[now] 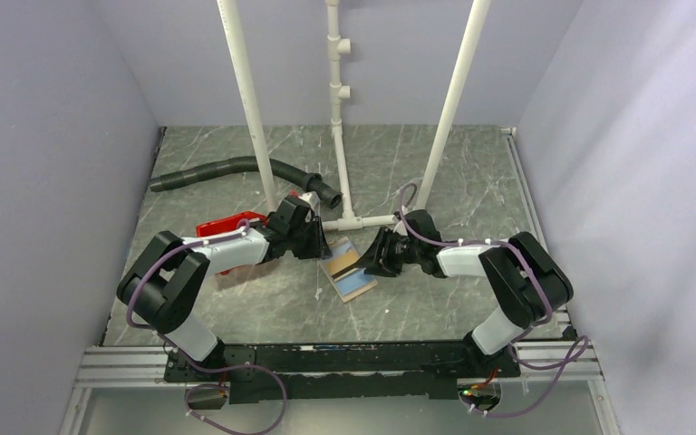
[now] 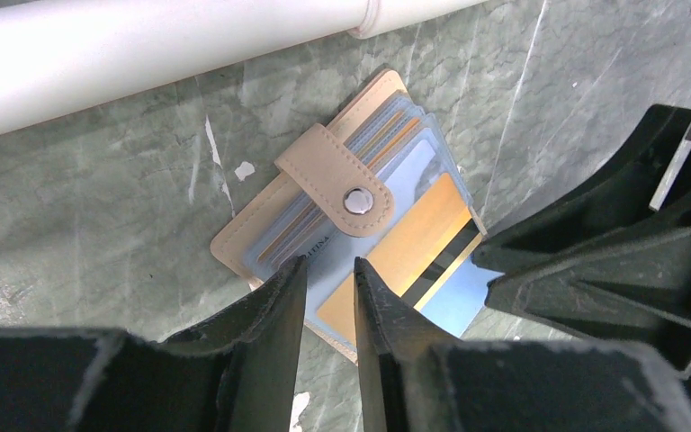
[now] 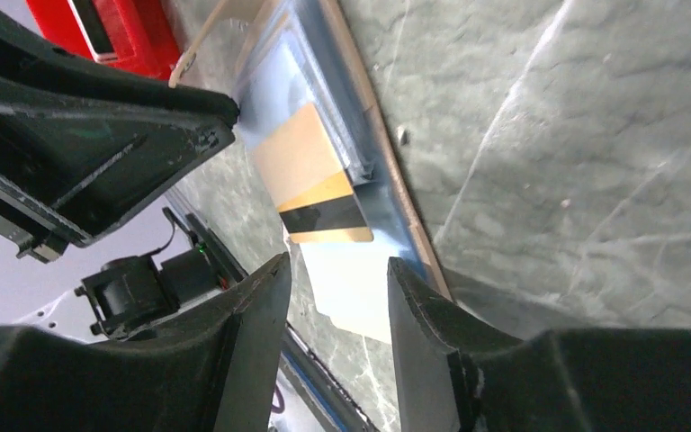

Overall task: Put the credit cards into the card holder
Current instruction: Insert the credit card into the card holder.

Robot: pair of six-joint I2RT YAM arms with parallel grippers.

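The card holder [image 1: 350, 272] lies open on the table between my two grippers. In the left wrist view its tan snap tab [image 2: 337, 180] is folded over the pale blue sleeves. A gold credit card [image 2: 405, 256] with a black stripe lies partly inside a sleeve. My left gripper [image 2: 330, 270] hovers over the holder's left edge, its jaws a narrow gap apart with nothing between them. My right gripper [image 3: 337, 265] is open and holds nothing. It sits just off the gold card's [image 3: 315, 175] striped end, above a pale sheet [image 3: 351, 292]; card or sleeve, I cannot tell.
A red bin [image 1: 220, 226] sits behind the left gripper [image 1: 323, 248]. A black corrugated hose [image 1: 236, 169] and white pipe frame [image 1: 338, 136] stand at the back, one pipe [image 2: 144, 45] lying just beyond the holder. The right gripper [image 1: 370, 258] almost meets the left.
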